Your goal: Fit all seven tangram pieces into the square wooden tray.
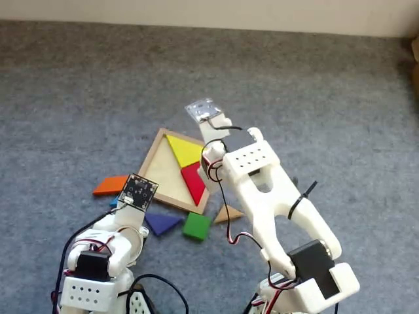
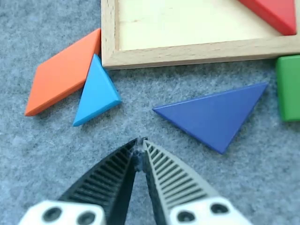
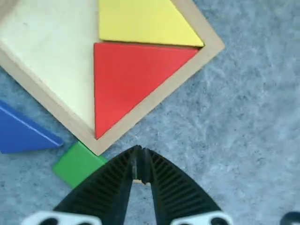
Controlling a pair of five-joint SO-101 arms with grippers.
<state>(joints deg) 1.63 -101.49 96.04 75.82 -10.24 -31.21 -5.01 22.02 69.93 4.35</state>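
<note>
Lying in tray (image 1: 159, 175): yellow triangle (image 1: 184, 150) and red triangle (image 1: 192, 182), flat and edge to edge, filling the half nearer the right arm; the other half is bare wood.
Tray position: flat on the grey carpet (image 1: 314, 98), turned corner-on to the arms, between the two arms' reach.
Orange piece (image 2: 63, 72): a parallelogram on the carpet outside the tray, one corner against the tray's rim.
Light-blue triangle (image 2: 96, 91): on the carpet, one side along the orange piece, its tip just beside a tray corner.
Dark-blue triangle (image 2: 213, 115): on the carpet near the tray's rim but apart from it, between the light-blue triangle and the green square.
Green square (image 1: 196, 226): on the carpet, just beside the tray's near corner.
Tan triangle (image 1: 230, 213): on the carpet beside the green square, partly under the right arm.
Left gripper (image 2: 140, 140): jaws closed tip to tip with nothing between them, over bare carpet, near the dark-blue and light-blue triangles, touching neither.
Right gripper (image 3: 140, 152): jaws closed, tips meeting, over the carpet just off the tray's near corner, close to the green square; a tan sliver shows in the gap behind the tips, and whether it is held cannot be told.
</note>
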